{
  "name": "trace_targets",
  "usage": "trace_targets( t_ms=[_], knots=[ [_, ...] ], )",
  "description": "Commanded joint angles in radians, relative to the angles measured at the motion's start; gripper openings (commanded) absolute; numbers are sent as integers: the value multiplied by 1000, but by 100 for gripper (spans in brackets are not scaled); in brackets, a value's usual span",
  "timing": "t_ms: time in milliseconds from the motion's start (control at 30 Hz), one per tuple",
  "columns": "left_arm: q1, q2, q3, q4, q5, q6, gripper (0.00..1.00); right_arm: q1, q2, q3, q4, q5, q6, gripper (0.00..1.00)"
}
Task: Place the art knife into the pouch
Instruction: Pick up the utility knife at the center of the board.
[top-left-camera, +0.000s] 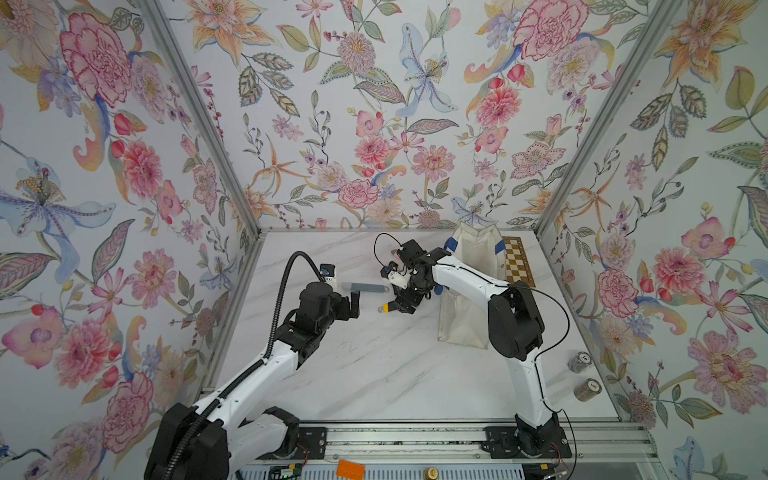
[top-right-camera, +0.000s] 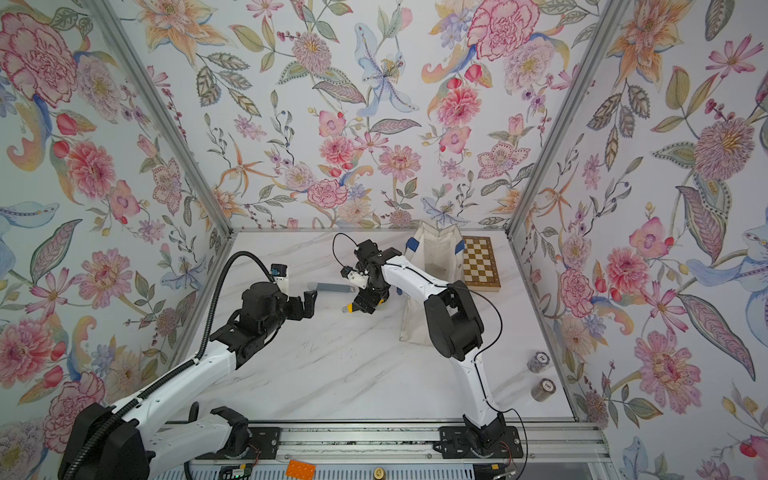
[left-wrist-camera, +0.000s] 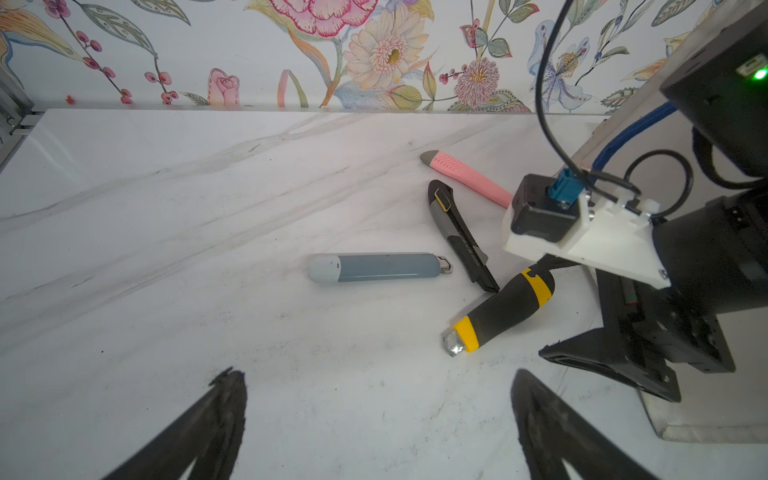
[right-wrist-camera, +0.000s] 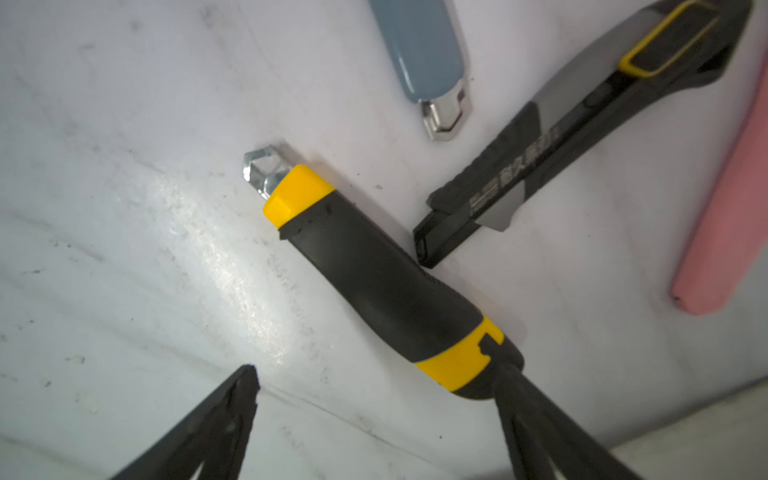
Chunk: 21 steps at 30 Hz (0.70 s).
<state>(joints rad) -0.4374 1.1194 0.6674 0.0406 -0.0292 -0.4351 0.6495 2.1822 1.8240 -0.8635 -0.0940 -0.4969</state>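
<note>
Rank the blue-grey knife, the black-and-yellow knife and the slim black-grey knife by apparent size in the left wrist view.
1. The blue-grey knife and the black-and-yellow knife: too alike to rank, one longer, the other thicker.
2. The slim black-grey knife: smallest, clearly thinner.

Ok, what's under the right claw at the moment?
The black-and-yellow utility knife lies flat on the white marble table beneath the open right claw. One claw finger overlaps the edge of its rear end, but that tip is still mostly visible.
</note>
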Motion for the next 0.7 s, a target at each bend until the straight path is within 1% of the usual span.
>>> trace_targets(
  t_ms=[0,100,167,233,367,500,600,667],
  knots=[
    [9,24,-1,22,31,-14,99,4,17,-14,-43,-27,-94,87],
    [9,40,-2,45,76,-34,99,4,52,-3,-48,4,-91,83],
    [9,45,-3,61,104,-47,99,4,80,8,-50,52,-71,79],
    [9,49,-6,70,111,-54,99,10,100,6,-50,73,-67,79],
    [9,56,-6,68,112,-52,100,7,131,17,-50,79,-50,71],
    [9,59,-6,64,123,-46,99,8,143,33,-49,59,-47,70],
    [9,54,-5,62,130,-44,99,10,133,50,-50,51,-54,69],
    [9,47,-8,63,132,-44,100,10,117,62,-48,53,-60,70]
  ],
)
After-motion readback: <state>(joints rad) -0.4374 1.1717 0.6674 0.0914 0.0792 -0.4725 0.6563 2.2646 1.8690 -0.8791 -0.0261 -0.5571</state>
